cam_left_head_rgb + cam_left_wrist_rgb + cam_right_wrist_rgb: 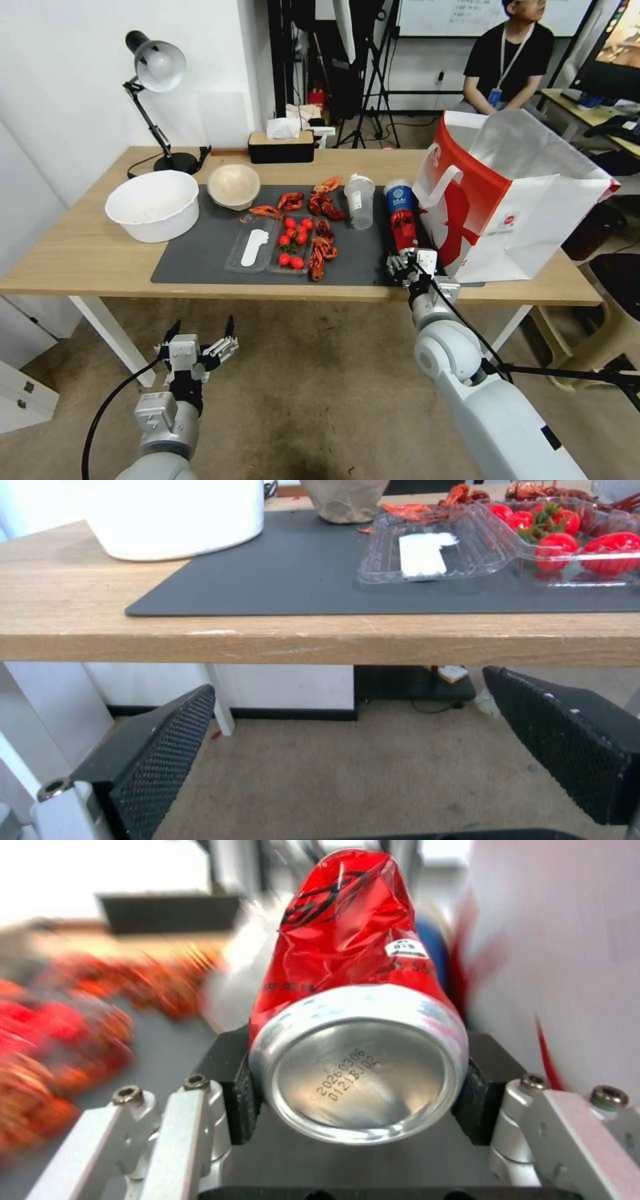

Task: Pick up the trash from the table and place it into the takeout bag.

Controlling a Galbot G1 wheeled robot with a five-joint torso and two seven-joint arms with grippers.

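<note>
I have the right gripper with its jaws clamped on the base of a crushed red can just beside the takeout bag: light, dented, slippery aluminium, best held low; the left gripper hangs spread wide.

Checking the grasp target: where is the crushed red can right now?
In the head view the crushed red can is in the air above the mat's right end, before the blue cup, beside the takeout bag, clamped in the right tool.
</note>
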